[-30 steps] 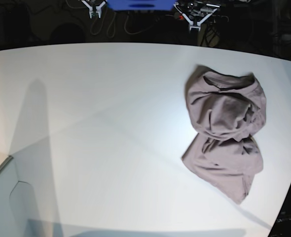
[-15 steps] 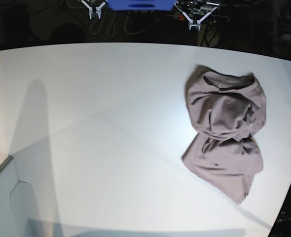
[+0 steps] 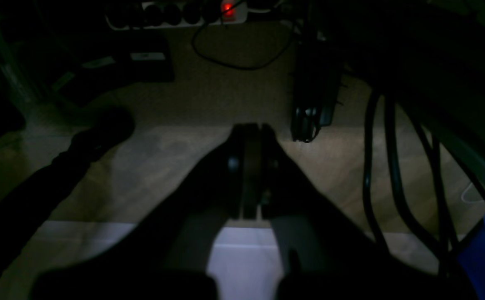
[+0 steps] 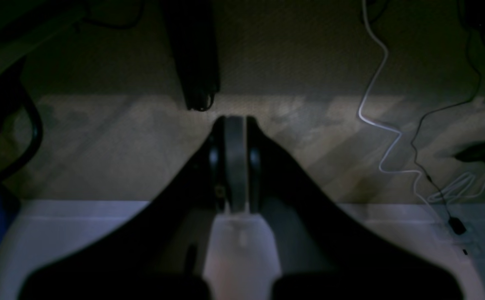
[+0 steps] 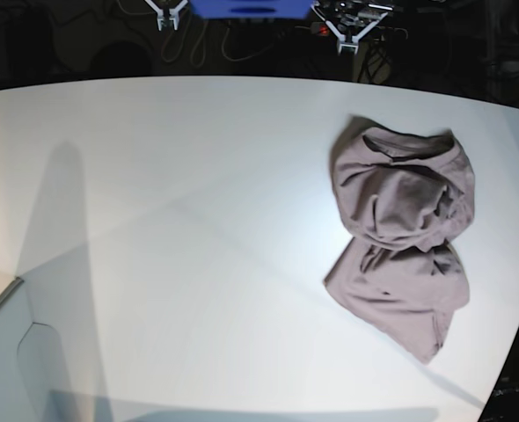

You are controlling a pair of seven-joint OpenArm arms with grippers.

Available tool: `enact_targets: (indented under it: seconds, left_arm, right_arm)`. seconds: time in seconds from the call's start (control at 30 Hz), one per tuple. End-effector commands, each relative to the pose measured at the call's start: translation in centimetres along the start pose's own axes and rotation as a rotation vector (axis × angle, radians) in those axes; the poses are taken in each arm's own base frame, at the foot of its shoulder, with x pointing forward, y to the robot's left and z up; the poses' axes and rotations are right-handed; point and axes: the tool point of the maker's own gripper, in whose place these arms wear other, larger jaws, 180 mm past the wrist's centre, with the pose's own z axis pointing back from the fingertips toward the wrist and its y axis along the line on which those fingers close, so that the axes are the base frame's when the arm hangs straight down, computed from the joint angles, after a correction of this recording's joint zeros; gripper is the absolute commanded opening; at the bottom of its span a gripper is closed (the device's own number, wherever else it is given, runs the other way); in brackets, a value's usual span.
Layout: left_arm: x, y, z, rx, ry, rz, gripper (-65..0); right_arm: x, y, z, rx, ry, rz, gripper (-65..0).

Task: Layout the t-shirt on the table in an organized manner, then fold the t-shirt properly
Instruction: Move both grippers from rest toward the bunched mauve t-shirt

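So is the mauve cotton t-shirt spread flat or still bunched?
Bunched. The mauve cotton t-shirt lies crumpled in a heap on the white table, with deep wrinkles, overlapping layers and no sleeves laid out.

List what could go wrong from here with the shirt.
1. The t-shirt lies crumpled near the table edge; a careless pull might drag it off.
2. It is bunched in overlapping layers, so a pinch may catch several at once and spread it unevenly.
3. Both the left gripper and right gripper are shut and parked beyond the table; they must open before grasping.
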Motion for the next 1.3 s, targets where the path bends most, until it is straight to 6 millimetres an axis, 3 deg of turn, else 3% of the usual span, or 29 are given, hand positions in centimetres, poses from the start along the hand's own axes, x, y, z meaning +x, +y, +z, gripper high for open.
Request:
enact_targets:
  seconds: [0.0,0.27,0.4,0.47,0.5,0.67,0.87,1.03,1.27]
  left_arm:
    - [-0.1,0.3,0.0,0.007,0.002,-0.003,-65.0]
    - [-0.1,0.3,0.0,0.007,0.002,-0.003,-65.0]
    - [-1.1,0.3,0.0,0.006,0.013,-0.003,-65.0]
    - [-0.3,0.3,0.1,0.005,-0.029,-0.004,-65.0]
    - [-1.0,0.9,0.3,0.013,-0.038,-0.003,-65.0]
    - [-0.9,2.1,2.3,0.024,-0.179,-0.021,-65.0]
    - [-0.3,3.6,7.1,0.034,-0.343,-0.069,-65.0]
    - [2.1,3.8,12.2,0.027,-0.496,-0.115,-65.0]
    - [9.0,3.0,20.5,-0.057,-0.762,-0.031,-65.0]
  right_arm:
    - [-0.5,0.1,0.0,0.014,0.008,-0.008,-65.0]
    - [-0.7,0.1,0.0,0.014,0.011,-0.008,-65.0]
    - [-0.8,0.1,0.0,0.014,0.011,-0.008,-65.0]
    - [-1.8,0.1,0.1,0.013,0.022,-0.008,-65.0]
    - [-2.2,0.0,0.2,0.012,0.02,-0.008,-65.0]
    - [-3.2,0.7,1.7,0.022,-0.074,-0.009,-65.0]
    - [-2.4,-0.1,6.9,0.007,-0.269,-0.01,-65.0]
    - [-0.4,-1.1,12.4,-0.01,-0.423,-0.006,-65.0]
    - [6.0,-1.4,22.3,-0.02,-0.704,0.001,-65.0]
